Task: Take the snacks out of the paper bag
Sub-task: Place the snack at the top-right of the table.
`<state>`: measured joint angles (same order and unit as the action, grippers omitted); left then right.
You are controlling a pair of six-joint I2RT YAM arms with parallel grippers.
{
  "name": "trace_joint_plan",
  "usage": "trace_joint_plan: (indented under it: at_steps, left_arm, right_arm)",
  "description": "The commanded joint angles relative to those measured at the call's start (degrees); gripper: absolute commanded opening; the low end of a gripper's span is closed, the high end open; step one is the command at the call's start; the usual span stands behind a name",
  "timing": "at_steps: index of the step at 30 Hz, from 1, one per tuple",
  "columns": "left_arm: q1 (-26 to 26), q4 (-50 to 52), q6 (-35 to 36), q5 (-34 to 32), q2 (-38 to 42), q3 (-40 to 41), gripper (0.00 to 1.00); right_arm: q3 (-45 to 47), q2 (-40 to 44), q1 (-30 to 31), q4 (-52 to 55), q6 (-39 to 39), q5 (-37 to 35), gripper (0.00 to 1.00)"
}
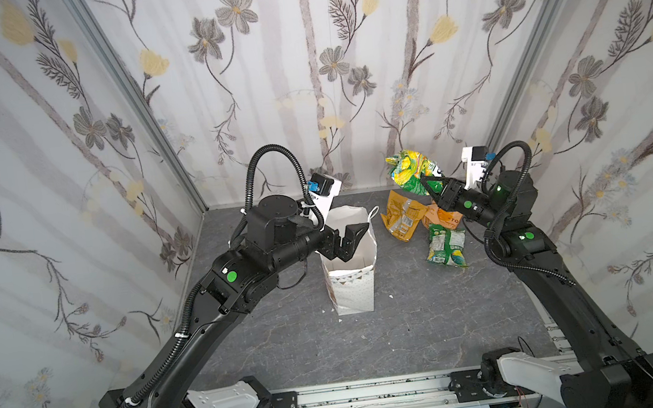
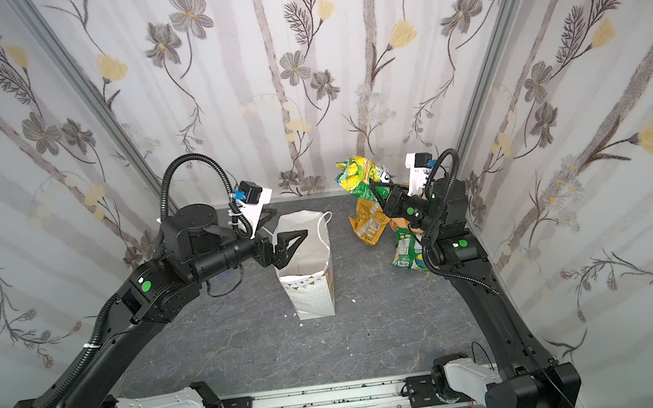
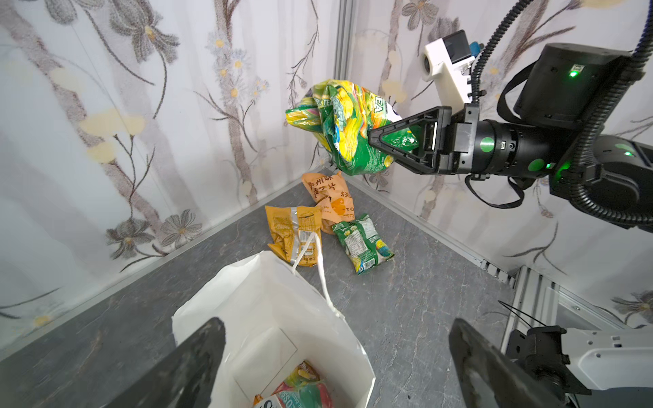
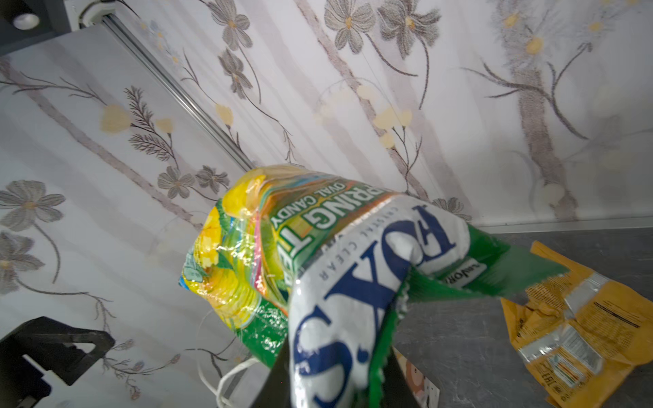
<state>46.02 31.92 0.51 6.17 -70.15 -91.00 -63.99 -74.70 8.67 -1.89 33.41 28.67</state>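
Unloading in progress: right gripper [image 1: 427, 184] is clamping the green packet [image 1: 409, 170], holding it aloft right of centre, above three packets [image 1: 401, 215] lying on the table [image 1: 374, 346]. Next, I judge: lowering and releasing beside them. The left gripper [image 1: 352, 243] is hanging spread wide over the bag [image 1: 353, 290], mid-frame. Only the left wrist view is showing one more packet [image 3: 300, 388] on the bag's floor — top views are missing it.

The matte black left arm [image 1: 179, 356] and right arm [image 1: 571, 311] have white-shelled bases [image 1: 222, 405]. Ribbed black cable conduit [image 1: 270, 149] arcs from each wrist, round green stickers [image 1: 232, 276] mark the joints, white zip ties [image 1: 181, 335] bind the conduit, and white camera mounts [image 1: 327, 203] top the black gripper fingers [image 3: 198, 360].
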Motion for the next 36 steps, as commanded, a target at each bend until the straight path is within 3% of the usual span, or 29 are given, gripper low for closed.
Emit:
trace_joint_plan:
  at_steps: [1,14,26,30,36]
  left_arm:
    - [0.0,3.1,2.1,-4.2,-0.6,-0.7,1.0]
    - [0.1,4.8,3.2,-3.7,-0.9,0.1,1.0]
    - [-0.1,5.2,3.0,-5.4,-1.0,0.3,1.0]
    - [0.0,5.0,3.2,-6.1,-0.9,0.6,1.0]
    - [0.0,5.0,2.8,-6.8,-0.5,1.0,1.0]
  right_arm:
    - [2.5,-1.5,-0.1,2.6,-5.6,-3.4,0.0]
    - [7.1,-17.9,-0.2,4.4,-7.7,-0.6,0.0]
    - [9.6,-29.7,0.0,2.2,-7.6,-2.8,0.0]
    - [10.4,-31.2,-0.1,1.9,-8.3,-3.8,0.08]
    - [11.2,-31.5,-0.1,1.6,-8.6,-4.6,0.29]
